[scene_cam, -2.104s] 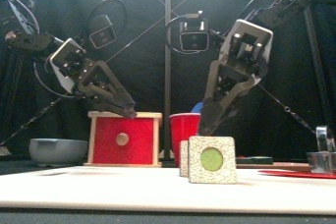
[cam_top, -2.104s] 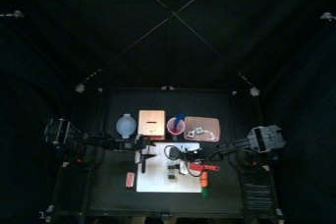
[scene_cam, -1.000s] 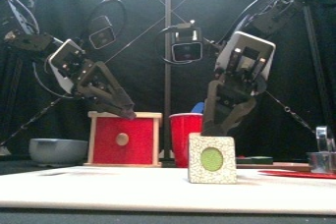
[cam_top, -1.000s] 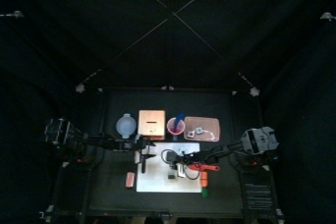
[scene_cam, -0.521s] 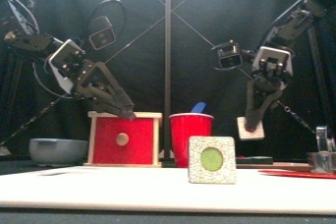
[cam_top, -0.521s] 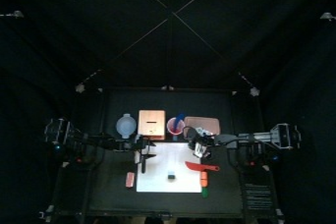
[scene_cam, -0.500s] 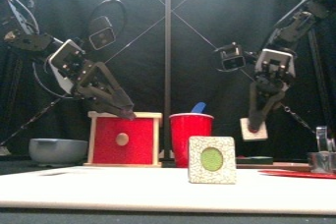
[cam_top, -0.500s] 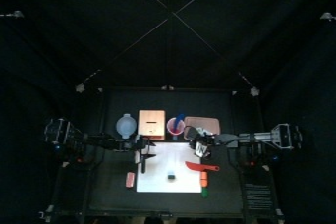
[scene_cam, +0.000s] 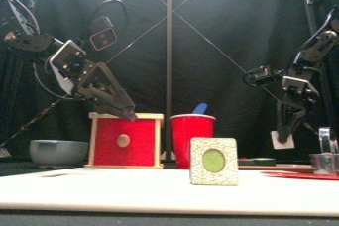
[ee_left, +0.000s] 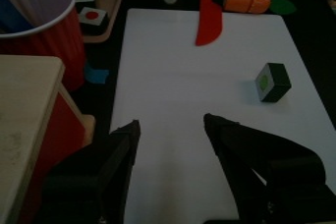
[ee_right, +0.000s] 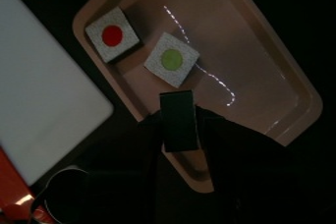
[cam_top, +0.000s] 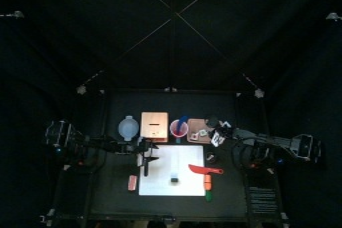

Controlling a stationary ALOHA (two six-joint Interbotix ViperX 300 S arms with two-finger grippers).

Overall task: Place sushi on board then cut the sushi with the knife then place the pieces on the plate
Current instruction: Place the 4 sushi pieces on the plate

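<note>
From the top view I see my right gripper (cam_top: 209, 132) has swung from the white board (cam_top: 167, 162) to over the pink tray (cam_top: 191, 122); the front view shows it gripping a sushi piece (scene_cam: 282, 138) while one remaining piece (scene_cam: 212, 161) stands on the board; the left wrist view shows the left gripper (ee_left: 171, 125) open and idle; and the right wrist view shows two pieces (ee_right: 171, 58) already plated, so I judge we're nearly done.

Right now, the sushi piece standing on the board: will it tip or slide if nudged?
It would probably slide: the sushi piece stands on a narrow side on the white board but looks chunky in the left wrist view. Pushed high, it may tip instead, though the board looks smooth. It looks rigid, with flat faces and square corners, so a pinch likely won't deform it.
</note>
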